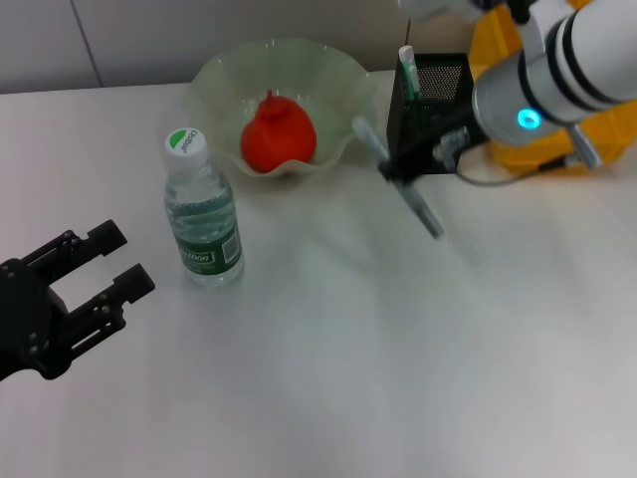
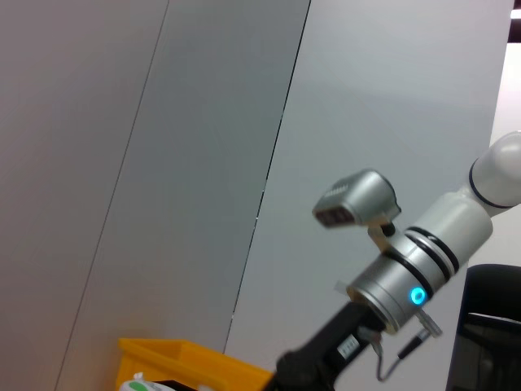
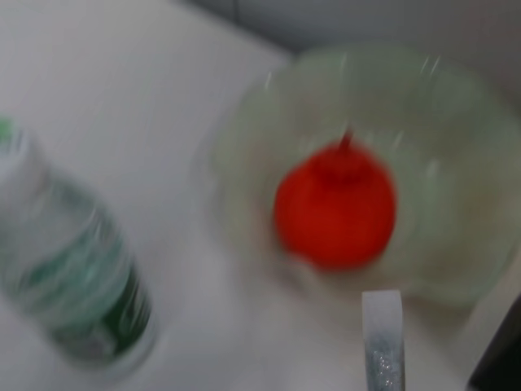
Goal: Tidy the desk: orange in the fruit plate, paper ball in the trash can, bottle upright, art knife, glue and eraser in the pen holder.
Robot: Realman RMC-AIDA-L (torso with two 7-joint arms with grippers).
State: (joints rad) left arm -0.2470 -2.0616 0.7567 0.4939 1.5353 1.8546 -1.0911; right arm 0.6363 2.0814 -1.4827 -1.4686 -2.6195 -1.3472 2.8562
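The orange [image 1: 279, 134] lies in the pale green fruit plate [image 1: 224, 80], and shows there in the right wrist view too, orange [image 3: 335, 204] in the plate [image 3: 456, 122]. To the plate's left the bottle [image 1: 202, 214] stands upright. Just left of the black mesh pen holder [image 1: 438, 100], my right gripper [image 1: 396, 171] is shut on a slim translucent grey stick [image 1: 423, 214]; I cannot tell whether it is the glue or the art knife. A white and green stick [image 1: 406, 68] stands in the holder. My left gripper [image 1: 124, 261] is open at the near left. Eraser and paper ball are out of view.
The yellow trash can [image 1: 607, 134] sits at the back right, partly behind my right arm [image 1: 557, 70]. Its corner [image 2: 187, 366] appears in the left wrist view below a grey wall.
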